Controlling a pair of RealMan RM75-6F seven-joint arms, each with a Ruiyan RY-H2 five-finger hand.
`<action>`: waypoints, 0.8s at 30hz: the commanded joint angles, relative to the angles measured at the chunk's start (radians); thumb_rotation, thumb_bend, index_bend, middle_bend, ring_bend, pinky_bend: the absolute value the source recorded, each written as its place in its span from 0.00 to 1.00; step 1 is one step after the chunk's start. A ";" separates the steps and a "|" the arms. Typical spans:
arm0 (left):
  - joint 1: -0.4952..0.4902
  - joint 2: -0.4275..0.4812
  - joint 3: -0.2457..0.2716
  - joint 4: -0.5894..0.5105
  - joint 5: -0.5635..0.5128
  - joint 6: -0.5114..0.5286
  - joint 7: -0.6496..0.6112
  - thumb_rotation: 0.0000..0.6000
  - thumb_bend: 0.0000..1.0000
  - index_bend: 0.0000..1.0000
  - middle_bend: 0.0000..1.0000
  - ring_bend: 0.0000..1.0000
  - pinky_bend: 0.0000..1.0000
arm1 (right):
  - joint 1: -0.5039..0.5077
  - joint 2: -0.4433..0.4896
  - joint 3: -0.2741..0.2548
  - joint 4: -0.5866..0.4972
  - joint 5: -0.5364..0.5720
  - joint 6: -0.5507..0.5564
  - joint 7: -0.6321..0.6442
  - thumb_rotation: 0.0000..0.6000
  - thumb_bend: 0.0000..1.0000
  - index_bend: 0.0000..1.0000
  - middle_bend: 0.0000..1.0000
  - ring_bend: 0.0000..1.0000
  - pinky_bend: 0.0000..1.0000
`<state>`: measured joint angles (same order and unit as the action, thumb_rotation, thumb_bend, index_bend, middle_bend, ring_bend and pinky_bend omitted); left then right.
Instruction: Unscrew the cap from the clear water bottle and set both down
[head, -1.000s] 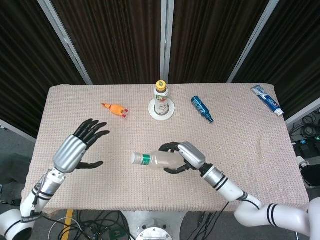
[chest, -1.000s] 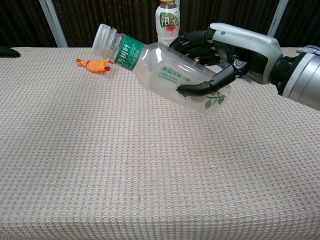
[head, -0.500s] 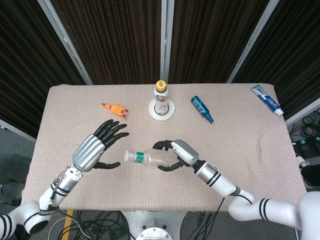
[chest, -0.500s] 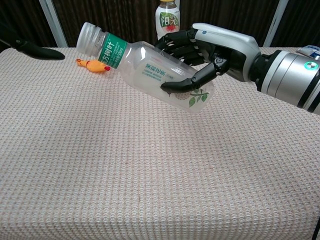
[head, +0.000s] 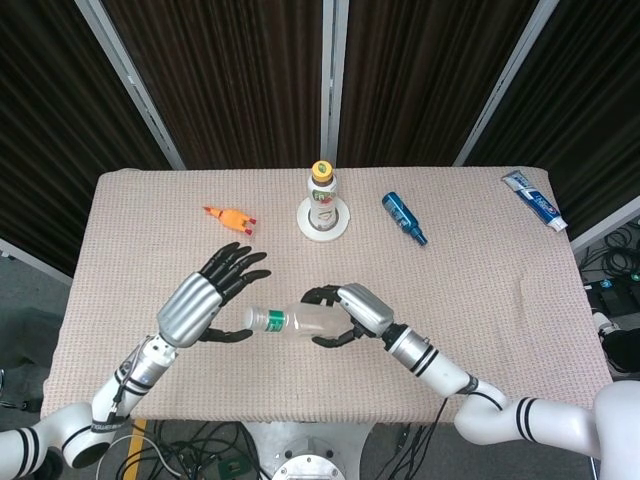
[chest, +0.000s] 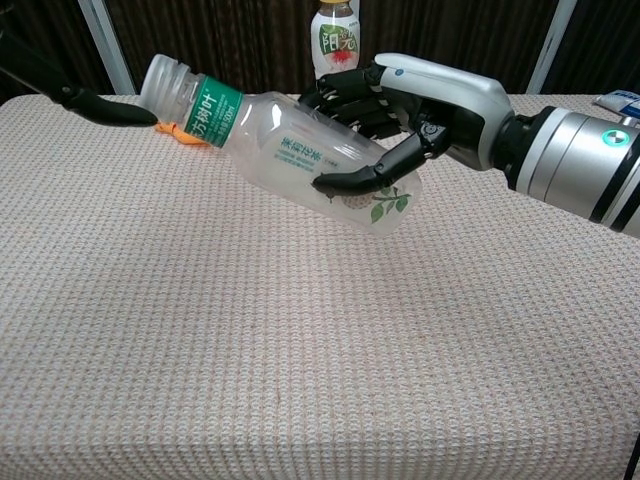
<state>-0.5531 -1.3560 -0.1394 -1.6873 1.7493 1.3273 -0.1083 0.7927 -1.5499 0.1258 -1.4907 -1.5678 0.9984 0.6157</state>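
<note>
Right hand (head: 352, 310) grips the clear water bottle (head: 300, 321) sideways above the table (head: 480, 290); left hand (head: 200, 305), fingers spread and empty, nears its cap (chest: 160, 80), not yet unscrewed.

The clear water bottle (chest: 290, 150) carries a green band with white Chinese characters, too tilted to read surely, and small unreadable green print. The drink bottle (chest: 338, 40) at the table's far edge shows two green Chinese characters, seemingly "阳光".
</note>
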 joint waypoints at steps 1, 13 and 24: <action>-0.003 0.000 0.001 -0.001 -0.004 0.002 0.001 1.00 0.05 0.17 0.06 0.02 0.00 | 0.001 -0.001 -0.002 -0.001 0.003 0.000 -0.006 1.00 0.41 0.61 0.53 0.37 0.47; -0.015 0.005 0.005 -0.017 0.003 0.022 0.013 1.00 0.05 0.17 0.06 0.02 0.00 | 0.015 -0.005 -0.006 0.003 0.016 -0.020 -0.022 1.00 0.41 0.61 0.53 0.38 0.48; -0.007 0.025 0.029 -0.020 0.004 0.034 0.016 1.00 0.05 0.17 0.06 0.02 0.00 | 0.015 -0.006 0.006 0.008 0.027 -0.006 -0.013 1.00 0.41 0.61 0.53 0.38 0.48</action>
<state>-0.5606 -1.3314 -0.1115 -1.7088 1.7547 1.3609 -0.0930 0.8096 -1.5566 0.1324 -1.4813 -1.5387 0.9905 0.6010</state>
